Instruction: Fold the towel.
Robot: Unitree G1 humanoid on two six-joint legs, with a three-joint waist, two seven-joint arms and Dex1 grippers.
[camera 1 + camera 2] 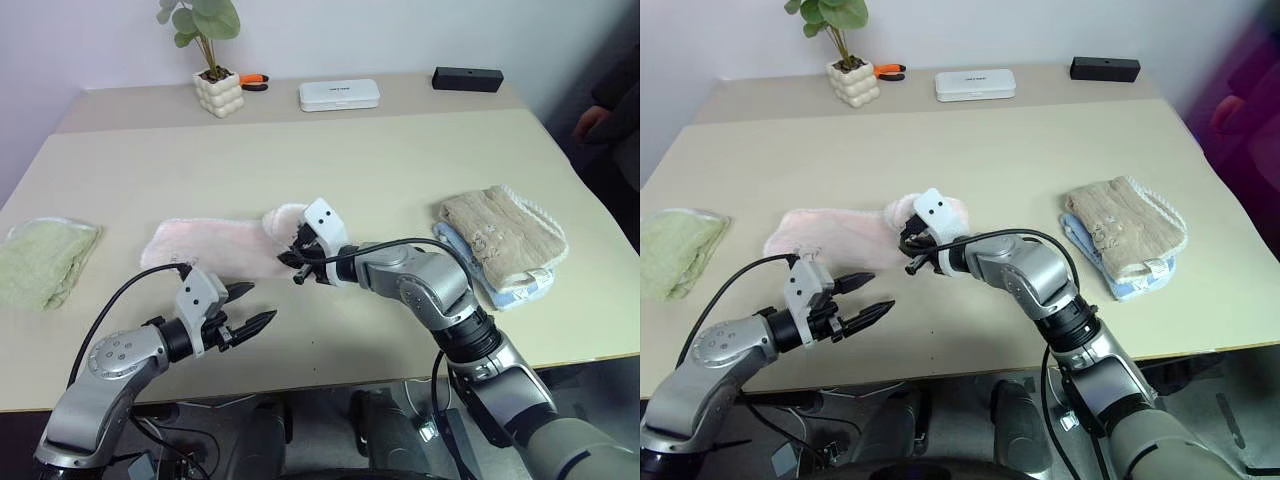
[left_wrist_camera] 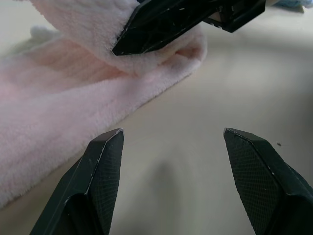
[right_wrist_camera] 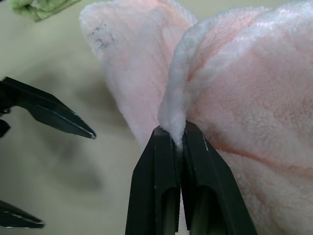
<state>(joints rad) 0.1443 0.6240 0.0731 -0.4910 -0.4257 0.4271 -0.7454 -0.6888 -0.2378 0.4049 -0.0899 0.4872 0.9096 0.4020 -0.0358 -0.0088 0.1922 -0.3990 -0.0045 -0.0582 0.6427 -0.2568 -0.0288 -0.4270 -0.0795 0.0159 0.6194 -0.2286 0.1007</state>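
Pinching one end of the pink towel [image 1: 215,247] between tightly closed fingers, the right gripper [image 1: 300,262] holds that end lifted and curled over the part lying flat on the table [image 1: 380,170], near the middle of its near half. The towel stretches away to the left from the raised end, a small dark printed mark visible on its surface in the right wrist view. The left gripper [image 1: 250,307] hovers just near of the towel with its fingers spread wide and nothing between them. A green towel [image 1: 40,260] lies at the far left, and a beige towel [image 1: 505,235] on a blue one [image 1: 520,287] sits well apart to the right.

Folding well here likely means carrying the pinched end leftward and low, so it lands squarely on the towel's middle. The free gripper could press the flat part down to keep it from sliding. Letting go only once the top layer rests flat should keep the fold from springing back or bunching.
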